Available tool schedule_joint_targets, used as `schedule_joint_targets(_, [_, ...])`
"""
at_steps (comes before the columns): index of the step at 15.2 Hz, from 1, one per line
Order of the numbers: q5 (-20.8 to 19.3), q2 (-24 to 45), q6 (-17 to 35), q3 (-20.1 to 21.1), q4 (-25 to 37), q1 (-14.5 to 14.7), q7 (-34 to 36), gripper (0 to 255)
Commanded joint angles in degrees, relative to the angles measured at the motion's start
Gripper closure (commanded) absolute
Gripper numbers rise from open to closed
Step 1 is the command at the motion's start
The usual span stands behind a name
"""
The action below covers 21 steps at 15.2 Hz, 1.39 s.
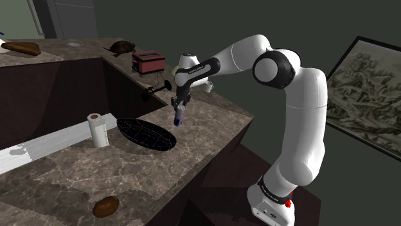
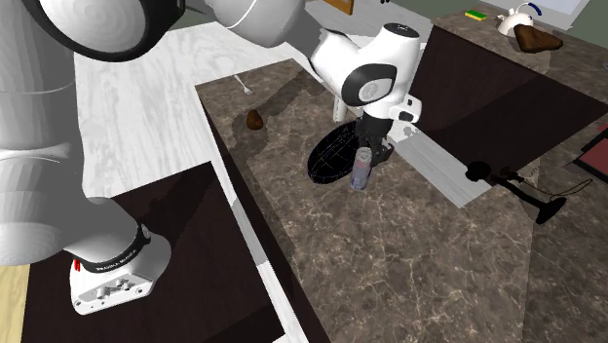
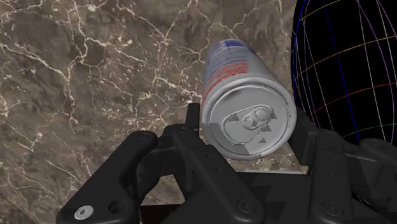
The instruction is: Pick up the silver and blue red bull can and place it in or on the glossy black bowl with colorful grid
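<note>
Shoulder view shows the white arm [image 1: 283, 83] reaching over the brown marbled counter [image 1: 212, 119]. On it lies the glossy black bowl [image 1: 146, 135] with its coloured grid lines, toward that view's left of the can. The silver and blue can [image 1: 179, 118] is upright just beside the bowl's rim, clasped near its top between the two fingers of the black gripper [image 1: 178, 108]. Whether its base is clear of the counter cannot be told. The step in hand looks like the grasp and lift, with the carry not yet done. The next move calls for raising the can above the rim, shifting it sideways over the bowl, and lowering it before release.
</note>
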Motion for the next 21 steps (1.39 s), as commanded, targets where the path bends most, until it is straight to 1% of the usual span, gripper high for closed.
schedule_joint_targets(1, [0.0,-0.9,-1.1,0.0,0.2,0.0,-0.1,255])
schedule_joint_targets(12, [-0.1,-5.1,-7.3,-0.1,2.2,0.0,-0.1,255])
schedule_joint_targets(17, [-0.7,-2.0,-11.9,1.3,9.8,3.9,5.3,255])
schedule_joint_targets(21, [-1.1,1.6,-16.3,2.2,17.7,6.9,9.2,255])
